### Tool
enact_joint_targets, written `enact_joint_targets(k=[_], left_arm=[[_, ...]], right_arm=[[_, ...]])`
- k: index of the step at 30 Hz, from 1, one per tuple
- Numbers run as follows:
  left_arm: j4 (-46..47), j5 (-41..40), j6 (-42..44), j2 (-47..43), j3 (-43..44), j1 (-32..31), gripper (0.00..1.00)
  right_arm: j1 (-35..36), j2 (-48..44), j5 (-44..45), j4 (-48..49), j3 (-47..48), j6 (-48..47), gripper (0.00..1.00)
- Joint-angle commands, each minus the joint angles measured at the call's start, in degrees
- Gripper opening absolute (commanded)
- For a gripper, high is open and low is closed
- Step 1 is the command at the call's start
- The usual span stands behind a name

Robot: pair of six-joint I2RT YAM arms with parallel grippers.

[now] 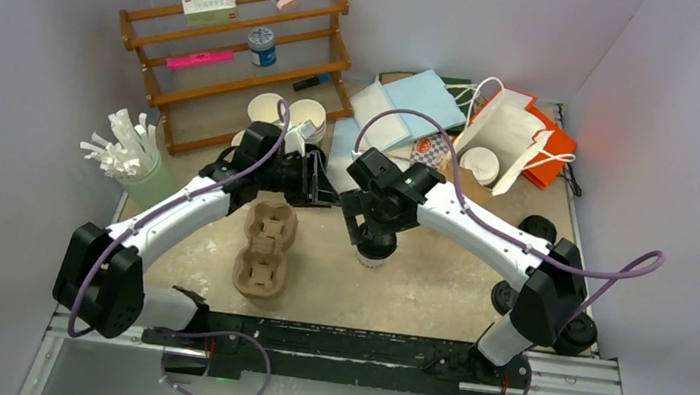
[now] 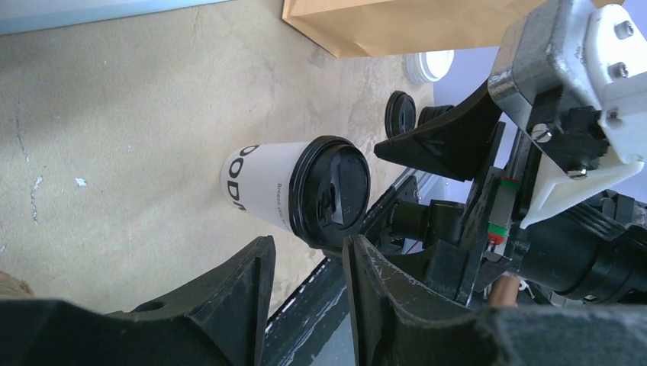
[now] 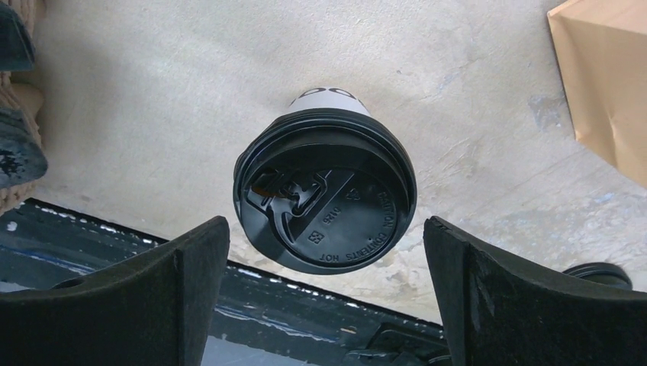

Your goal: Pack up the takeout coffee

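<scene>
Right wrist cam: looking down past R gripper [image 3: 326,236], spread wide and empty, onto the black lid [image 3: 328,202] of a white-walled coffee cup [image 3: 324,97]. Standing upright on the table [image 3: 152,91], lid seated, roughly centred btwn the two fingers, touched by neither. Hovering above lid level, by the look of it.

Top cam: same cup [image 1: 374,253] just under R wrist, near mid-table, right of the pulp tray [image 1: 264,247] and apart from it. Tray pockets empty, as far as can be made out at this res. Off to one side of cup, kraft bag [image 3: 603,84], not touching. At back by the wooden rack [image 1: 233,52], open cups [image 1: 266,107], no lids on.

L gripper [image 2: 309,255]: part-open, holding nothing, sat beside the cup and facing it from the side, no contact.

Step, as judged: pre-grasp on the lidded cup w/ R arm, nothing packed yet. Next move prob.: drop straight down till fingers bracket the paper wall below lid rim, then close gently. Too hard a squeeze could crush wall or pop lid. Keep upright on lift. Destination unclear, tray pocket or bag; can't tell which from here.
</scene>
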Motion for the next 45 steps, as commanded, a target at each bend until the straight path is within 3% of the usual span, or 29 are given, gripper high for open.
enact_joint_targets(k=[1,16,37,45], left_arm=[[1.21,1.61,1.05,0.71,-0.07,0.21,0.41],[1.47,1.78,1.07,1.44,-0.02,0.21,0.40],[1.03,1.53,1.07,1.07,-0.33,0.21,0.40],[1.07,1.52,1.20,1.35,-0.20,0.21,0.40]], right_arm=[[0.11,0.03,1.95,-0.54,0.97,-4.23,0.99],[0.43,1.59,-2.26,1.30,-1.25,-5.52,0.99],[2.37,5.64,0.99,2.27,-3.52,-4.15,0.99],[2.34,4.44,3.04,1.78,-2.26,-2.79,0.86]])
